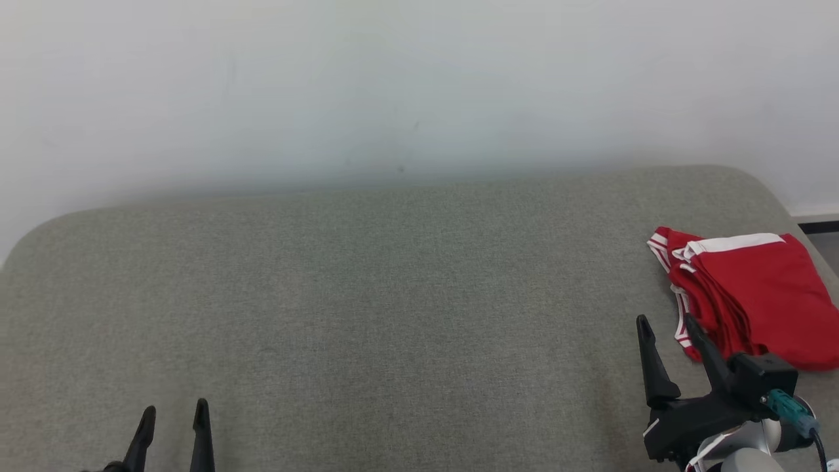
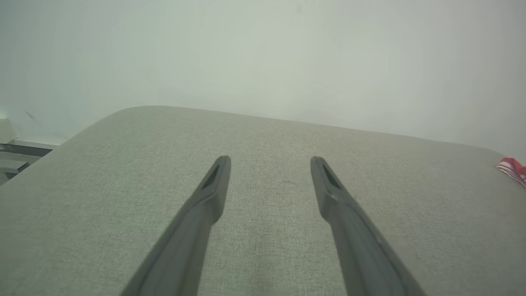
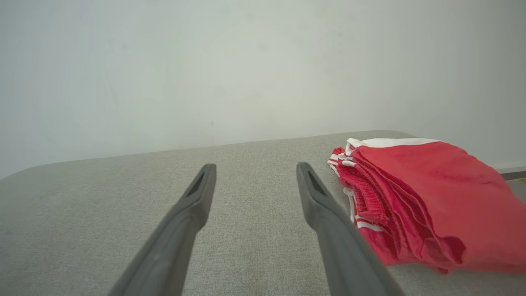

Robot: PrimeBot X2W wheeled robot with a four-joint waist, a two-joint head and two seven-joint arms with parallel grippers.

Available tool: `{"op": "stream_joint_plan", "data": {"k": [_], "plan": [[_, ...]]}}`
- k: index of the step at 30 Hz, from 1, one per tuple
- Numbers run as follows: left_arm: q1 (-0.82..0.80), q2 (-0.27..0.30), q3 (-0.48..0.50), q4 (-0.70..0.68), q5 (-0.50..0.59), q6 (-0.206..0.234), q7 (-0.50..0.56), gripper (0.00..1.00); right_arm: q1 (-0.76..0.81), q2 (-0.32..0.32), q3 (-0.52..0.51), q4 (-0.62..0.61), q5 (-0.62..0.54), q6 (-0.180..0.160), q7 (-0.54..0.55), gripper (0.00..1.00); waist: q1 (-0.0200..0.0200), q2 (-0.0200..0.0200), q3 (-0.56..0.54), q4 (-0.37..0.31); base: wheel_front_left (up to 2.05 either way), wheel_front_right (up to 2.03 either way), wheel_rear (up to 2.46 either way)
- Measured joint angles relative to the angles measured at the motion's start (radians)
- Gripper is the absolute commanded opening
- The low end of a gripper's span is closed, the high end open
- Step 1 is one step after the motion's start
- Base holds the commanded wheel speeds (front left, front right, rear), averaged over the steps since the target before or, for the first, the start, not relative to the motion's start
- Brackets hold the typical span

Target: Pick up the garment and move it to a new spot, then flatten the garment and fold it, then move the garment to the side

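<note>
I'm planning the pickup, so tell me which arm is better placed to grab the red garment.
The right. The right pincer, open, sits just beside the red garment at the right end of the grey cushion, while the left pincer, also open, is far off toward its left end.

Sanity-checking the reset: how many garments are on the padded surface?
1. The red garment with white trim lies folded at the right edge of the grey padded surface, beside the right end effector. Its layers could hide another piece.
</note>
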Motion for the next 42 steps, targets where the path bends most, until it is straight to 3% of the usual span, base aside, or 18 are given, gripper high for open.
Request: {"op": "stream_joint_plan", "data": {"k": [14, 42], "plan": [[0.031, 0.01, -0.007, -0.002, -0.01, 0.0, 0.0, 1.0, 0.059, 0.024, -0.075, -0.047, -0.042, 0.0, 0.038, 1.0, 0.0003, 0.0002, -0.033, 0.026, 0.0, 0.0, 0.0], [0.014, 0.022, -0.018, -0.012, -0.024, 0.0, 0.0, 1.0, 0.077, 0.056, -0.107, -0.074, -0.066, 0.0, 0.053, 1.0, 0.0003, 0.0002, -0.017, 0.036, 0.0, 0.0, 0.0]]}}
